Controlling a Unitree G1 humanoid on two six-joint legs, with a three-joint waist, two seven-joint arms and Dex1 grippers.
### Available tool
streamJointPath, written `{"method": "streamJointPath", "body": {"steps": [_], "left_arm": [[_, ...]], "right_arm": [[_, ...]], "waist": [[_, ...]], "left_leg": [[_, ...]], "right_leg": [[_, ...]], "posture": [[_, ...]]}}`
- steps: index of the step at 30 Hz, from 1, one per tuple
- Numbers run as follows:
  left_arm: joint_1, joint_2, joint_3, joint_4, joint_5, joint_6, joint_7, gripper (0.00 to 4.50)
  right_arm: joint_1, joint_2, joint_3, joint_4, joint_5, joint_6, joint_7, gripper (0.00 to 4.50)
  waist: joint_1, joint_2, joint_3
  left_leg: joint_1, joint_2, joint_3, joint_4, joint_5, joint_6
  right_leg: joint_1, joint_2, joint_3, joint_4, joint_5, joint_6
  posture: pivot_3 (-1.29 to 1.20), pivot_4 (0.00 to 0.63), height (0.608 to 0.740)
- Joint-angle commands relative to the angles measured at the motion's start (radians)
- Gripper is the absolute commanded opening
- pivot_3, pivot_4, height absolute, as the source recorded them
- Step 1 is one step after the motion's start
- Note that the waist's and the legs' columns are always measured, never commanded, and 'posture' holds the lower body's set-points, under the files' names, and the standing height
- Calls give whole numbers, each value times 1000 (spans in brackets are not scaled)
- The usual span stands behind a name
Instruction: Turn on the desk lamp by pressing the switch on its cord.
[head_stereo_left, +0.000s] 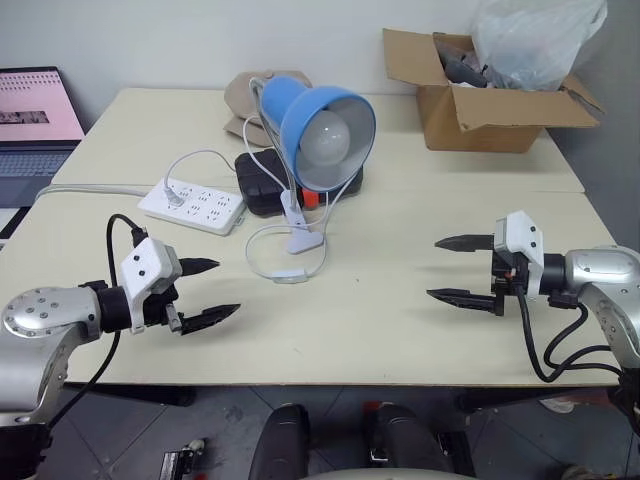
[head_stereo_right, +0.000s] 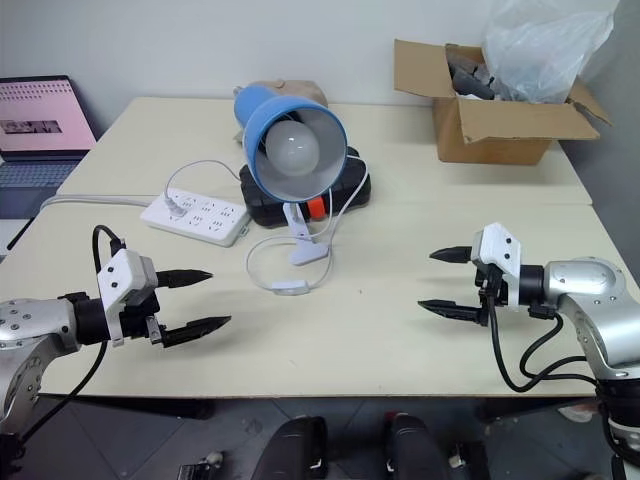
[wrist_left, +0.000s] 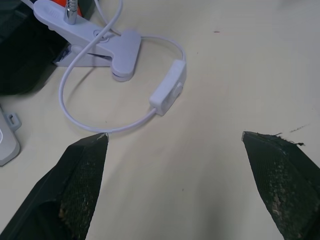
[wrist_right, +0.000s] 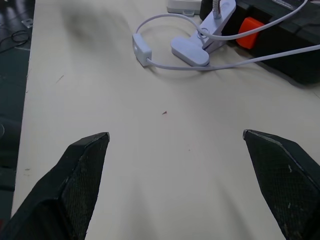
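switch (head_stereo_left: 290, 274) waits on the counter (head_stereo_left: 400, 320), both end effectors wide and empty
light and loose on its limp cord (head_stereo_left: 256, 262), at 6 o'clock of the desk lamp (head_stereo_left: 318, 122); likely slides unless pressed straight down on the rocker.

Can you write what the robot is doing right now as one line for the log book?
stage: before pressing | left hand: open, empty, nearer the switch | right hand: open, empty | desk lamp: bulb unlit
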Motion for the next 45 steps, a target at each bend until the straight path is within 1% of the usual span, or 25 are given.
{"method": "streamJointPath", "body": {"steps": [1, 5, 12, 18, 27, 29, 30, 31, 32, 33, 34, 36, 38, 40, 42, 45], "left_arm": [[-60, 4, -63, 46, 62, -91, -28, 4456], [-148, -14, -163, 131, 116, -161, -77, 4456], [-360, -127, -298, 392, 222, -310, -101, 4456], [-472, -193, -359, 577, 284, -414, -123, 4456], [-558, -245, -400, 736, 321, -492, -184, 4456], [-568, -252, -401, 753, 326, -503, -193, 4073], [-569, -254, -400, 757, 328, -507, -196, 3992], [-571, -256, -401, 764, 331, -513, -199, 3803], [-574, -258, -401, 770, 333, -517, -202, 3515], [-575, -260, -402, 773, 334, -518, -206, 3344], [-577, -262, -403, 778, 336, -521, -210, 3043], [-576, -262, -406, 778, 339, -522, -222, 2647], [-575, -260, -411, 780, 349, -534, -229, 2098], [-578, -263, -408, 786, 354, -542, -226, 1763], [-583, -269, -403, 788, 350, -536, -224, 1223], [-588, -276, -404, 785, 351, -537, -223, 561]], "right_arm": [[-28, -5, 14, -86, 16, 102, -61, 4500], [-39, -3, 28, -143, 37, 196, -106, 4500], [-26, 28, 50, -228, 42, 254, -177, 4500], [1, 38, 57, -268, 37, 260, -209, 4500], [32, 39, 54, -314, 46, 268, -245, 4500], [36, 37, 52, -319, 50, 270, -249, 4500], [39, 37, 50, -323, 51, 271, -251, 4500], [38, 36, 50, -324, 53, 271, -252, 4500], [37, 35, 51, -323, 53, 271, -252, 4500], [35, 34, 51, -323, 54, 272, -252, 4500], [32, 34, 52, -320, 54, 271, -252, 4500], [29, 32, 52, -319, 55, 271, -251, 4500], [27, 32, 52, -317, 55, 271, -250, 4500], [22, 32, 54, -313, 53, 267, -249, 4500], [20, 33, 57, -311, 52, 265, -247, 4500], [18, 34, 62, -309, 48, 261, -246, 4500]], "waist": [[0, 0, 0], [0, 0, 0], [4, 0, 0], [2, -1, 0], [-1, -1, -1], [-1, -1, -1], [-1, -1, -1], [-1, -1, -1], [-1, -1, -1], [-1, -1, -1], [-1, -1, -1], [-1, -1, -1], [-1, -1, -1], [-1, -1, -1], [-1, -1, -1], [-1, -1, -1]], "left_leg": [[0, 0, 0, 0, 0, 0], [0, 0, 1, 0, 0, 0], [-2, 0, 0, 1, 0, 0], [-5, -1, 0, 3, 0, 0], [-5, -1, -1, 4, 0, 0], [-6, -1, -1, 4, 0, 0], [-6, -1, -1, 4, 0, 1], [-6, -1, -1, 4, 0, 0], [-6, -1, -1, 4, 0, 1], [-6, -1, -1, 4, 0, 1], [-6, -1, -1, 4, 0, 1], [-6, -1, -1, 4, 0, 1], [-6, -1, -1, 4, 0, 1], [-6, -1, -1, 4, 0, 1], [-6, -1, -2, 4, 0, 1], [-6, -1, -2, 5, 0, 1]], "right_leg": [[0, 0, 0, 0, 0, 0], [0, 0, 1, 0, 0, 1], [-1, 1, 0, 0, 1, 1], [-2, 1, 1, 0, 1, 3], [-3, 2, 1, 1, 2, 4], [-3, 2, 1, 1, 2, 5], [-3, 2, 1, 1, 2, 5], [-3, 2, 1, 1, 2, 5], [-3, 2, 1, 1, 2, 5], [-3, 2, 1, 1, 2, 5], [-3, 2, 1, 1, 2, 5], [-3, 2, 1, 1, 2, 5], [-3, 2, 1, 1, 2, 5], [-3, 2, 1, 1, 2, 5], [-3, 2, 1, 1, 2, 5], [-2, 2, 1, 1, 2, 5]], "posture": [[0, 150, 740], [0, 150, 740], [0, 150, 740], [0, 150, 740], [0, 150, 740], [0, 150, 740], [0, 150, 740], [0, 150, 740], [0, 150, 740], [0, 150, 740], [0, 150, 740], [0, 150, 740], [0, 150, 740], [0, 150, 740], [0, 150, 740], [0, 150, 740]]}}
